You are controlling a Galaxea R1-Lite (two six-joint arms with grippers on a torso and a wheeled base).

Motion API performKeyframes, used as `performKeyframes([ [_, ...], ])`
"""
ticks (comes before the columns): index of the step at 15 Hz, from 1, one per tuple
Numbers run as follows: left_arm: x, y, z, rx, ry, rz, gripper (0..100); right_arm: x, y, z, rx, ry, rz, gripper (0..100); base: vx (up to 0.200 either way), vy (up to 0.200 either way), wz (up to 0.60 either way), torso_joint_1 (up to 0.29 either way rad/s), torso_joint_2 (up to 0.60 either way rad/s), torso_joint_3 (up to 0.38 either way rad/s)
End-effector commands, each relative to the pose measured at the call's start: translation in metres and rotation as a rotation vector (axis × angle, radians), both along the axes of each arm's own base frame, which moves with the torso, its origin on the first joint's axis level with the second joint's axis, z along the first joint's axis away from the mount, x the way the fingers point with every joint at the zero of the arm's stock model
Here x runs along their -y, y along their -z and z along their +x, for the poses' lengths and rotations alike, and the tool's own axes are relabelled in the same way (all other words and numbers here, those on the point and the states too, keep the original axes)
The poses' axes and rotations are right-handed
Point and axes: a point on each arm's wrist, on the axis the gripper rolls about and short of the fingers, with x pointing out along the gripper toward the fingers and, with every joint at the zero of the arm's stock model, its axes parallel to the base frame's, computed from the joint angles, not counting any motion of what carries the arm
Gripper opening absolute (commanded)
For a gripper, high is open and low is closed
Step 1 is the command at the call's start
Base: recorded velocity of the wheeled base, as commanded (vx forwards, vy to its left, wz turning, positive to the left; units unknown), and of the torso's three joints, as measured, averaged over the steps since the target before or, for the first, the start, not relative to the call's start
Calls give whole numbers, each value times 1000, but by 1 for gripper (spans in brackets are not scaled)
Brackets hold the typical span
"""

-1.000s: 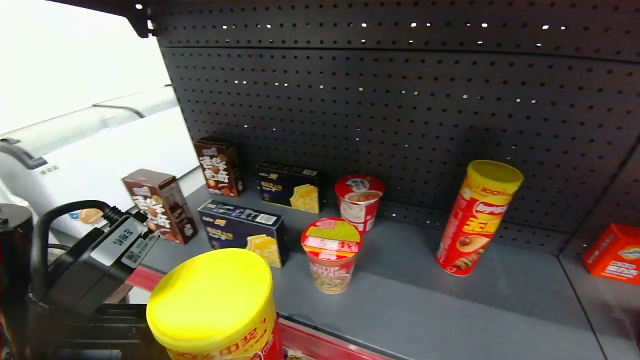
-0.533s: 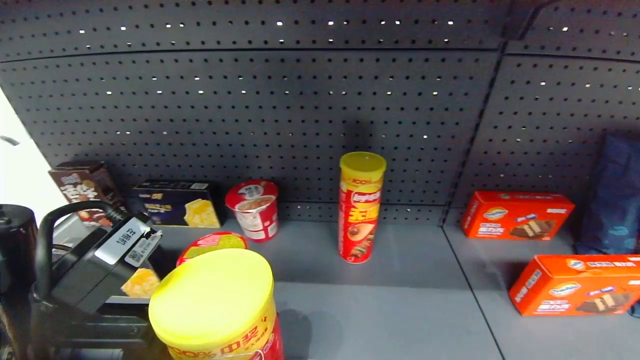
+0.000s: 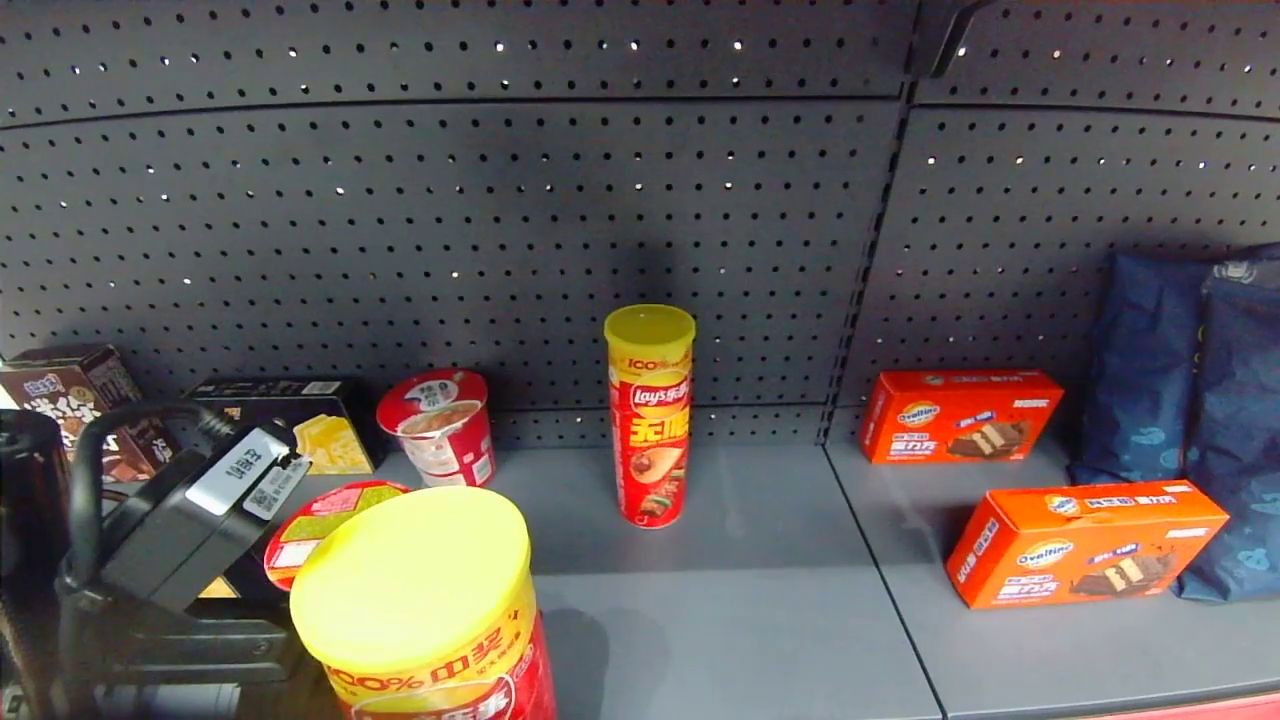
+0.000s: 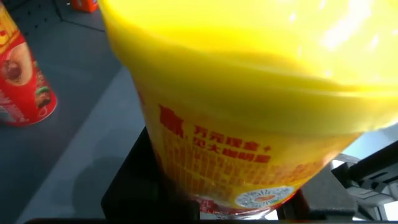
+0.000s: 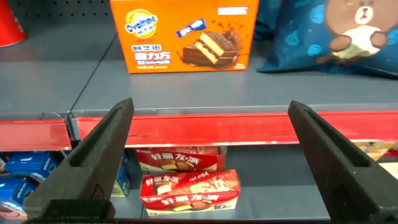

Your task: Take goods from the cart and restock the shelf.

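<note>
- 2 cans. The standing can (image 3: 650, 415) is upright on the shelf (image 3: 720, 600), near the pegboard (image 3: 500, 200). The held can (image 3: 420, 600) is left of and well in front of the standing can, off the shelf, yellow lid up. Its lower part is cut off at the frame edge.
- The left gripper (image 4: 217, 208) clamps the held can near its base. Black parts flank the can on both sides, and the fingertips are hidden behind it.
- The right gripper (image 5: 211, 155) has its 2 fingers spread wide with nothing between them. It is well right of the standing can, before the shelf's red front edge.
- 2 cups. 1 (image 3: 437, 428) is left of the standing can, at the back. 1 (image 3: 320, 515) is farther left and forward, largely hidden behind the held can and the left arm.
- 2 orange boxes right of the standing can: 1 (image 3: 958, 415) at the back, 1 (image 3: 1085, 540) nearer the front.
- 2 blue bags (image 3: 1140, 370), farthest right of the standing can. The outer one is cut off at the edge.
- 1 dark box (image 3: 290, 420) is left of the back cup, partly hidden by the left arm.
- 1 brown box (image 3: 70, 400) is beyond it, cut off.
- On the level below the shelf are 2 red boxes (image 5: 189, 190), 1 partly hidden by the red edge. The blue packs (image 5: 18, 180) beside them are hard to make out.
</note>
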Motion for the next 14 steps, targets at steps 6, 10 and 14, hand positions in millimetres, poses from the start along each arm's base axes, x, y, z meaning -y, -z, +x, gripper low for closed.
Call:
performKeyframes([
  [6, -1, 0, -1, 2, -4, -1, 0, 0, 0, 0, -1, 0, 1, 100, 0, 0, 300, 1, 1, 0],
  [10, -1, 1, -1, 3, 2, 1, 0, 0, 0, 0, -1, 0, 1, 100, 0, 0, 0, 0, 0, 0],
  [14, 0, 1, -2, 3, 10, 2, 0, 0, 0, 1, -16, -22, -14, 100, 0, 0, 0, 0, 0, 0],
])
